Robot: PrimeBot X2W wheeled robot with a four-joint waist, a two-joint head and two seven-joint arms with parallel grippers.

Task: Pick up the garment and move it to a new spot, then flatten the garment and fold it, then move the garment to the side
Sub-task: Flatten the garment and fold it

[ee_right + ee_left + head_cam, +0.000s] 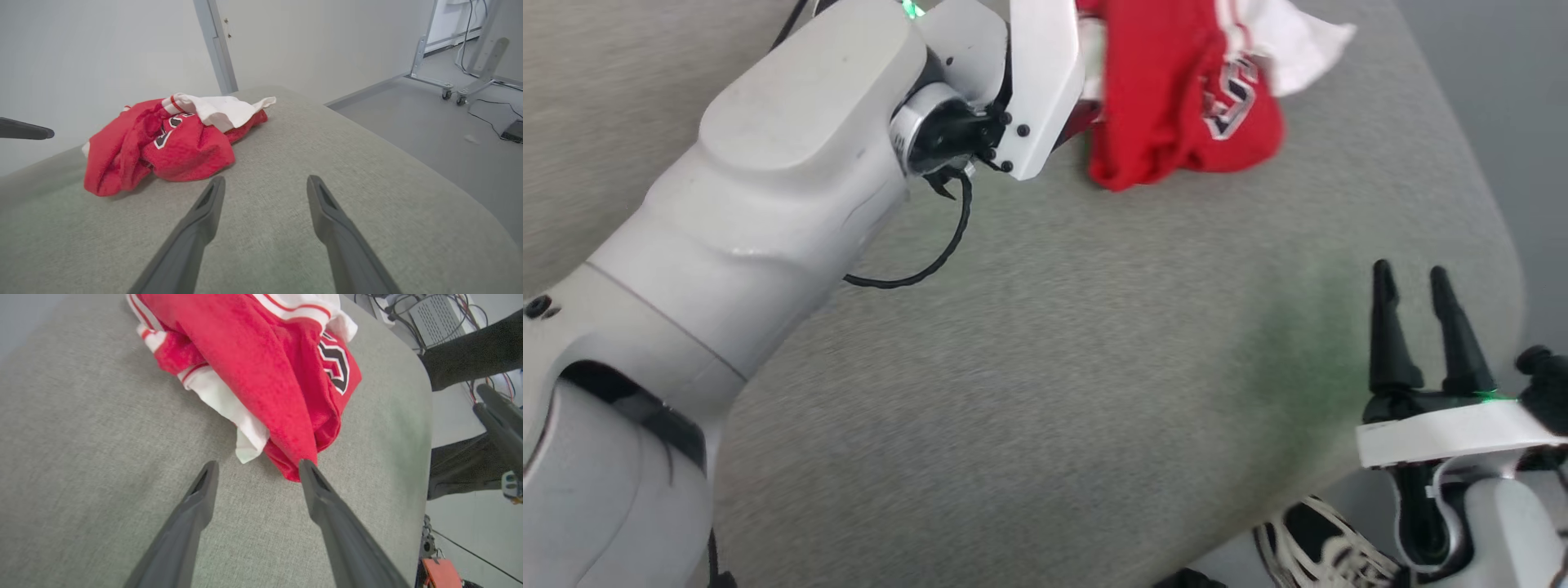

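Red fabric with white sleeves: the garment (1176,90) lies in a crumpled heap at the far end of the grey cloth-covered worktop (1054,367), its black-and-white print partly folded under. It is bunched rather than spread, so no fold can begin; judged from this, the pick-up step is in hand.

The left forearm (792,163) reaches across the worktop toward the heap. In the left wrist view the left end effector (258,465) is spread wide and holds nothing. One fingertip hovers near the nearest red hem, the other is above bare cloth just beside the white sleeve. There is no actual contact with the hem. The placement suggests an approach to pinch that near edge.

The right end effector (1410,278) hangs near the worktop's right edge, well apart from the garment (163,147), jaws wide and empty, apparently kept clear of the left arm's reach.

A black-and-white shoe (1323,547) stands on the floor just beside that edge.
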